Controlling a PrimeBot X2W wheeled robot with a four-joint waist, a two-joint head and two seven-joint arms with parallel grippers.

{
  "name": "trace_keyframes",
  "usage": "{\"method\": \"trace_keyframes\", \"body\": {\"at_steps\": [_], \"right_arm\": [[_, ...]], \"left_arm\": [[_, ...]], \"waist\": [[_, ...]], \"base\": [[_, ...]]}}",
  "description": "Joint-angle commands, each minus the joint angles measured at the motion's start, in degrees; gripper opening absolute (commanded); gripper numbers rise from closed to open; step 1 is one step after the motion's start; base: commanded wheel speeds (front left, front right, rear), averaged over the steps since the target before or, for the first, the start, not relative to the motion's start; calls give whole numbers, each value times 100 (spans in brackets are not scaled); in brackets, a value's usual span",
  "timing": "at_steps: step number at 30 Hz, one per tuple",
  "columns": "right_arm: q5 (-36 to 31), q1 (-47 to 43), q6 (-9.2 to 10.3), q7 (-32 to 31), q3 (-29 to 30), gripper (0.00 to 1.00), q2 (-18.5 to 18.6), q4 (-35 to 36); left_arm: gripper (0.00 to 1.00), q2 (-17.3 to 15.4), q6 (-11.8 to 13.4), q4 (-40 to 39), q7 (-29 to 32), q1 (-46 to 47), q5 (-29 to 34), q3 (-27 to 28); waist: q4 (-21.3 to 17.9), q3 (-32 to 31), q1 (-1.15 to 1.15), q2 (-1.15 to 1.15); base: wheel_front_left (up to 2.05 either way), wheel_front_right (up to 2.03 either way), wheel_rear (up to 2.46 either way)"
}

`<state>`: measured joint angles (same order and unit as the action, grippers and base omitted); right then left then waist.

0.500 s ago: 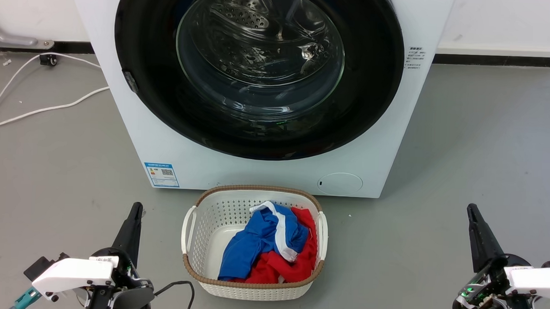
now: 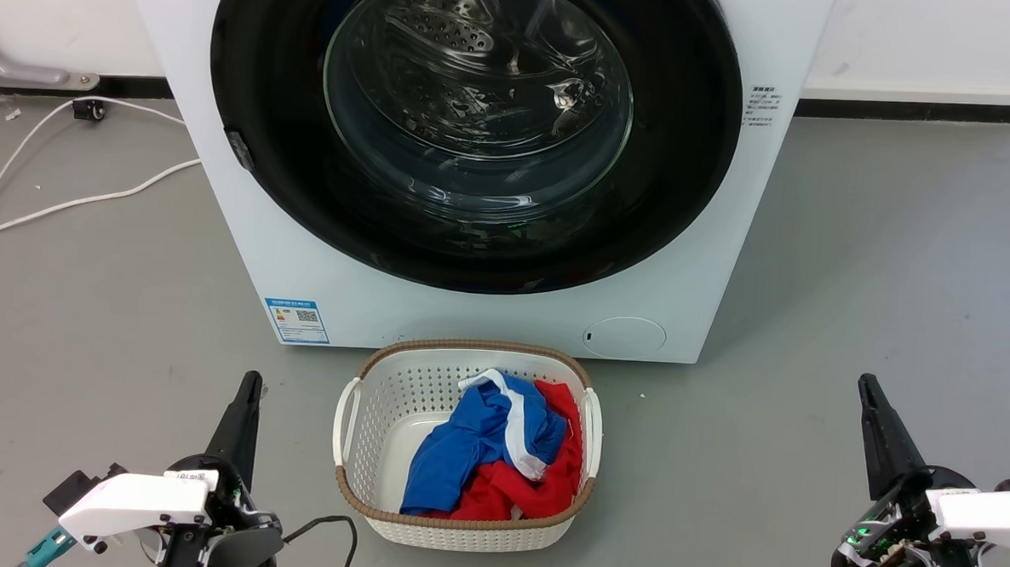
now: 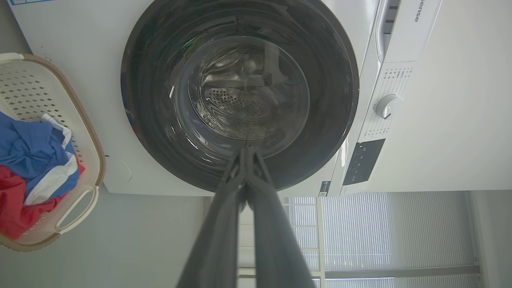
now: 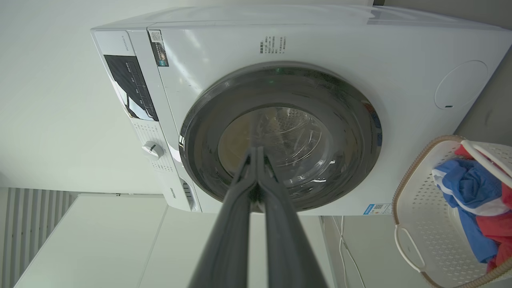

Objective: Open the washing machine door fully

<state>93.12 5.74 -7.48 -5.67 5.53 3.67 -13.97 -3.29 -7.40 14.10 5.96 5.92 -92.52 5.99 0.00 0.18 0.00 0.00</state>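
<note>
The washing machine (image 2: 710,267) is a big white box straight ahead. Its door (image 2: 259,68), round, glossy black with a clear glass bowl window, lies flat against the front, shut. A small latch piece (image 2: 240,148) shows on the door's left rim. My left gripper (image 2: 250,385) rests low at the left, shut and empty, well short of the machine. My right gripper (image 2: 865,386) rests low at the right, also shut and empty. In the wrist views the door (image 3: 152,80) (image 4: 352,120) is seen beyond the closed fingertips of the left gripper (image 3: 247,151) and the right gripper (image 4: 256,151).
A white laundry basket (image 2: 362,422) with blue and red clothes stands on the grey floor just before the machine, between my arms. White cables (image 2: 65,205) run over the floor at the left. The control panel and dial (image 3: 387,106) sit at the machine's top.
</note>
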Motion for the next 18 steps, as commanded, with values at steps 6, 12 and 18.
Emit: {"method": "trace_keyframes", "body": {"at_steps": [6, 12, 18], "right_arm": [[-47, 76, -2, -26, 18, 0, -22, -10], [-15, -63, 0, 8, -11, 100, -14, -32], [-99, -152, -1, 167, -104, 100, -19, 118]], "left_arm": [[0, 4, -16, 3, 35, 54, 6, 22], [100, 17, 1, 53, -38, -45, 23, -61], [100, 18, 0, -46, -219, -32, 88, -325]], "waist": [[0, 0, 0, 0], [-1, 1, 0, 0], [-5, 7, 0, 0]], "base": [[0, 0, 0], [0, 0, 0], [0, 0, 0]]}}
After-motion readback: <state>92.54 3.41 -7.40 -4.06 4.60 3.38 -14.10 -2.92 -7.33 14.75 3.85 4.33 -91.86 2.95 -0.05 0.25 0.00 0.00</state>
